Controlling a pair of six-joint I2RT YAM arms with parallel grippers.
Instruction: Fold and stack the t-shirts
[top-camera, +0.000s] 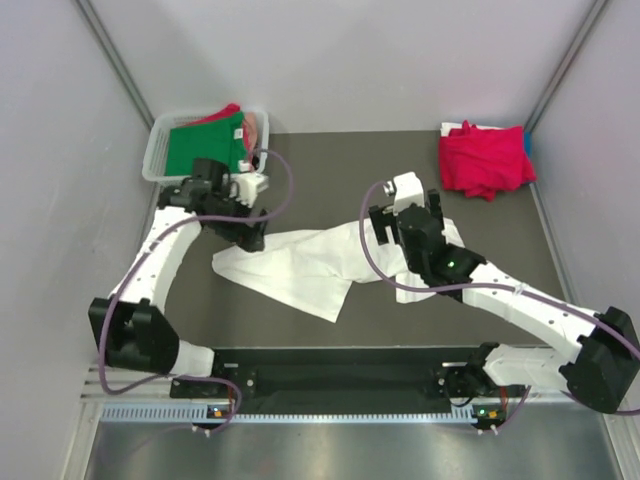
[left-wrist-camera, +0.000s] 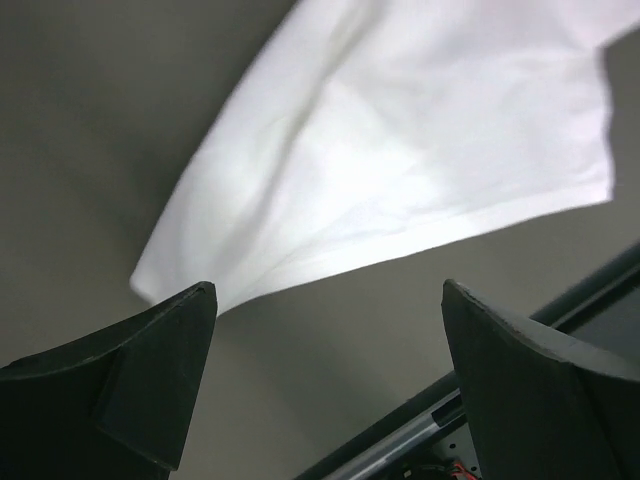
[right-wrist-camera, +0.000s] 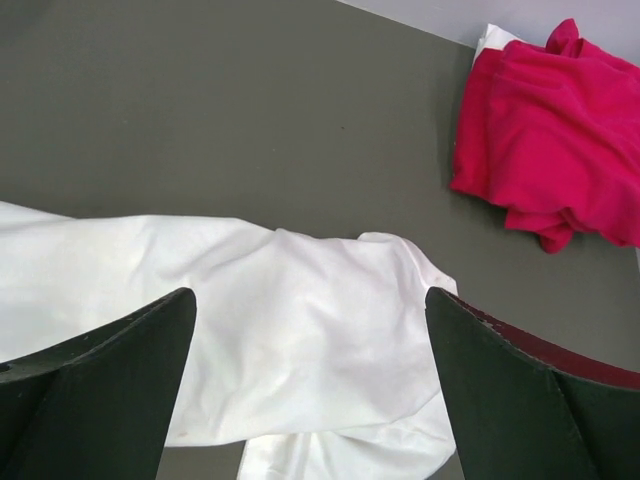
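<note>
Flattening: left gripper (left-wrist-camera: 328, 300) and right gripper (right-wrist-camera: 308, 300) released.
We should pinch the white t-shirt (top-camera: 300, 265) at opposite edges, pulling evenly.

Left arm (top-camera: 160, 255): white links, black joints, purple cable
Right arm (top-camera: 520, 300): same finish, green lamp
Left gripper (left-wrist-camera: 325, 380): matte black wedge fingers

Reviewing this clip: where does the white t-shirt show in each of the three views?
Top external: white t-shirt lies crumpled at the centre.
Left wrist: it fills the upper middle and right.
Right wrist: it spreads across the lower half.
Shared landmark: red shirt pile, upper right in top external and right wrist only.
</note>
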